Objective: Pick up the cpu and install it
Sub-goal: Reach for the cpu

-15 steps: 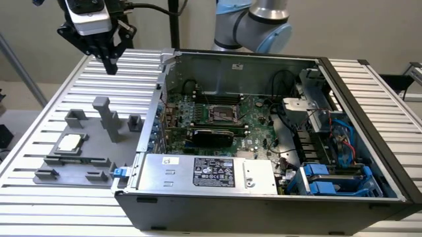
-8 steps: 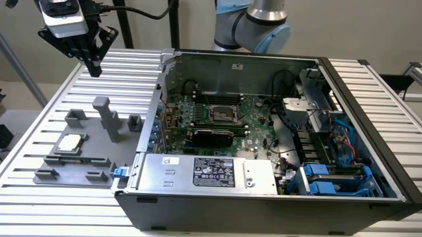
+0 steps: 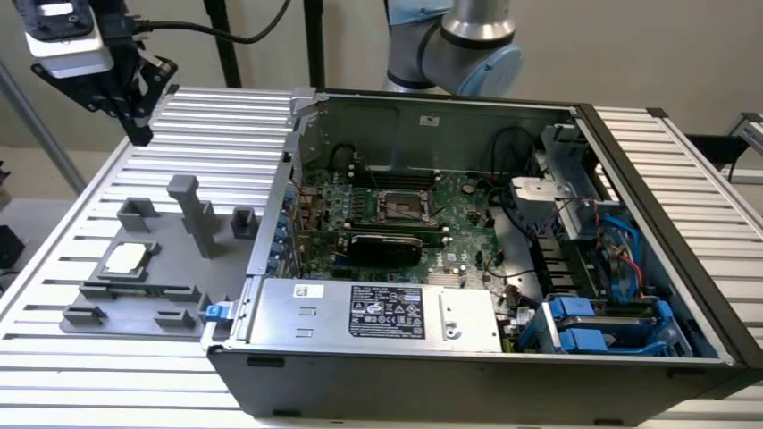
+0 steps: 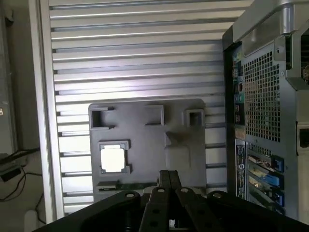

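One pincer [image 3: 138,132] hangs above the ribbed surface [image 3: 227,125], its jaws pressed together with nothing between them. Below it the cpu [image 3: 127,259] lies flat in a recess of the grey fixture plate [image 3: 179,277], beside the open computer case [image 3: 477,357] and well apart from the motherboard socket [image 3: 399,204].

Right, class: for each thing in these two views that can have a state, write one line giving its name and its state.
tool, shut, holding nothing, raised above the table.
cpu, lying flat in its recess on the grey fixture, not gripped.
computer case, lying on its side, open, side panel off.
cpu socket, exposed on the motherboard; latch position cannot be told.
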`<state>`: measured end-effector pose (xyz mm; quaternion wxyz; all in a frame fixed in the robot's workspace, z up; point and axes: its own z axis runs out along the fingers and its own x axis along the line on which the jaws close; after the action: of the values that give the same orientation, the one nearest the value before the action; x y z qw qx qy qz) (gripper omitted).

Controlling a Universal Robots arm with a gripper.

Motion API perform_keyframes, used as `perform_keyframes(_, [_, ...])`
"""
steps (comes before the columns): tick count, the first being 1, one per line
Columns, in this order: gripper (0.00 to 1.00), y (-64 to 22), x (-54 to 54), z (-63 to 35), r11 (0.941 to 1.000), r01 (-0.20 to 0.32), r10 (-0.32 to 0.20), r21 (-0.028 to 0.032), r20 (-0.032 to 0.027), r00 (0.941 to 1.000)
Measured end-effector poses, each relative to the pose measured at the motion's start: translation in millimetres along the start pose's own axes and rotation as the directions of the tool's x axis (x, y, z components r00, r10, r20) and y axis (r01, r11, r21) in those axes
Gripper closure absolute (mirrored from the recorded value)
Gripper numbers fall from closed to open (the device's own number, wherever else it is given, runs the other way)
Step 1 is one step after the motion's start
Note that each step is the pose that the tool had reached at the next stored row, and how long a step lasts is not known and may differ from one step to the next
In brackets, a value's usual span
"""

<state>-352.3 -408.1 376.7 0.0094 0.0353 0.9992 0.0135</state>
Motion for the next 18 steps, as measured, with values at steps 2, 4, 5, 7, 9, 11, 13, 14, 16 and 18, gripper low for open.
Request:
perform_keyframes(2, [0.89,-1.0,8.9,2.5,1.0000,0.000,0.000,0.0006,-0.0015,1.0000])
perform_keyframes(4, [0.89,-2.1,17.9,5.0,1.0000,0.000,0.000,0.0011,-0.0032,1.0000])
perform_keyframes(5, [0.89,-2.6,22.4,6.2,1.0000,0.000,0.000,0.0013,-0.0040,1.0000])
perform_keyframes(7, [0.89,-3.6,31.4,8.8,1.0000,0.000,0.000,0.0018,-0.0055,1.0000])
perform_keyframes(9, [0.89,-4.8,40.6,11.2,1.0000,0.000,0.000,0.0023,-0.0077,1.0000])
perform_keyframes(11, [0.89,-6.3,49.5,13.4,1.0000,0.000,0.000,0.0026,-0.0110,0.9999])
perform_keyframes(13, [0.89,-8.1,57.1,15.2,1.0000,0.000,0.000,0.0030,-0.0153,0.9999])
perform_keyframes(14, [0.89,-9.4,60.2,15.9,1.0000,0.000,0.000,0.0031,-0.0180,0.9998])
perform_keyframes(16, [0.89,-11.9,64.7,17.0,1.0000,0.000,0.000,0.0036,-0.0250,0.9997])
perform_keyframes(18, [0.89,-13.6,67.0,17.4,1.0000,-0.001,0.001,0.0041,-0.0339,0.9994])
